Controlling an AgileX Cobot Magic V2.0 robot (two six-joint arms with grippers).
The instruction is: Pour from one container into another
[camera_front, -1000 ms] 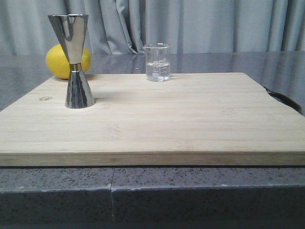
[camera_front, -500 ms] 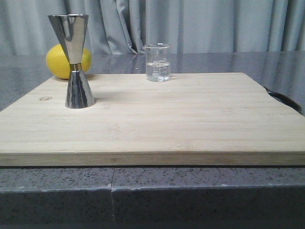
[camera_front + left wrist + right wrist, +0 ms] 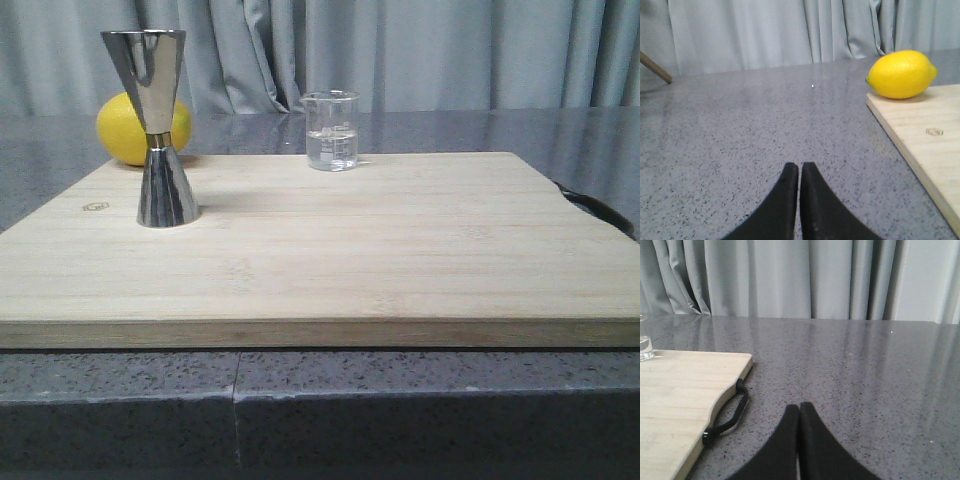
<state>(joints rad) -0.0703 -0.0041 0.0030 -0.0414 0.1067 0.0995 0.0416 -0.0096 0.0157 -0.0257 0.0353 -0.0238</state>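
Nothing has shifted since the earlier frames. The small clear glass beaker [image 3: 331, 131], holding a little clear liquid, stands upright at the far edge of the pale wooden cutting board [image 3: 340, 260]; the tall shiny steel hourglass jigger [image 3: 160, 130] stands upright at the board's left, well apart from it. The left gripper [image 3: 799, 172] and right gripper [image 3: 798, 412] are each closed, empty, over grey stone counter [image 3: 850, 370].

From my remote station it looked like a staged kitchen or bar counter: a speckled grey stone worktop [image 3: 420, 400], a bamboo cutting board [image 3: 380, 260], a lemon [image 3: 120, 130], and grey curtains [image 3: 450, 50] behind.
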